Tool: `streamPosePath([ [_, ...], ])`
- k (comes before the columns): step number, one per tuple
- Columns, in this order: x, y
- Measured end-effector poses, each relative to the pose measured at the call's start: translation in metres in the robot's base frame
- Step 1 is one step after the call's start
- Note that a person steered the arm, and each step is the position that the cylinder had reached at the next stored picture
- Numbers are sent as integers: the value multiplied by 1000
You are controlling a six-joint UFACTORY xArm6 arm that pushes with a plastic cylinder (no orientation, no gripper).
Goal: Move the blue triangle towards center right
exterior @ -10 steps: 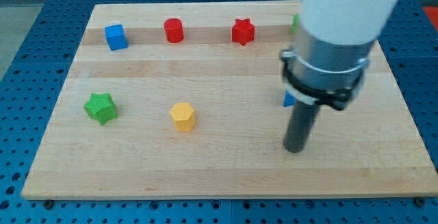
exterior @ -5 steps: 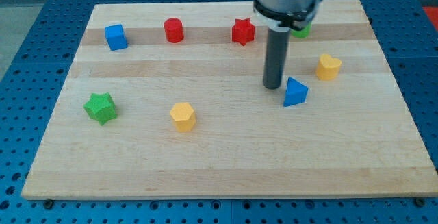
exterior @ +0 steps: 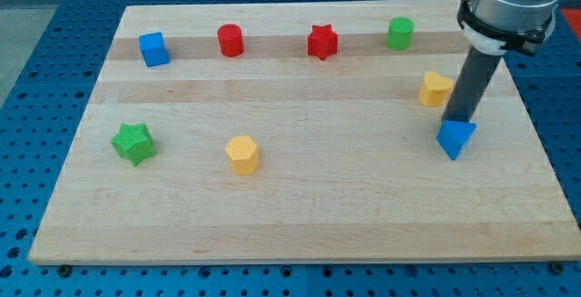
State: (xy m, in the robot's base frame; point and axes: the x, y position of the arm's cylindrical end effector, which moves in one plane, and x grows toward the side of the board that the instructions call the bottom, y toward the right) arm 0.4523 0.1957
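The tabletop (exterior: 300, 206), a pale wooden board, spreads out mostly to the left of the tool. The tool itself is a plain dark rod with nothing to open or close, so it grips nothing; my tip (exterior: 458, 120) sits at the board's right side, touching or just shy of the top edge of the blue triangle (exterior: 455, 138), which lies directly below it in the view, already about mid-height near the right edge.

Just up and left of the tip is a yellow block (exterior: 436, 88). Further off lie a green cylinder (exterior: 399, 33), red star (exterior: 321, 42), red cylinder (exterior: 231, 39), blue cube (exterior: 153, 49), green star (exterior: 133, 143) and yellow hexagon (exterior: 242, 154).

The triangle looks small, light and rigid, likely to slide easily and to spin if nudged off-centre. Pushing square against a flat face, not a corner, seems safest.
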Motion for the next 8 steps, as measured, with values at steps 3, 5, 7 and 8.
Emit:
streamPosePath([
  [3, 13, -83],
  [5, 63, -62],
  [7, 52, 2],
  [8, 44, 8],
])
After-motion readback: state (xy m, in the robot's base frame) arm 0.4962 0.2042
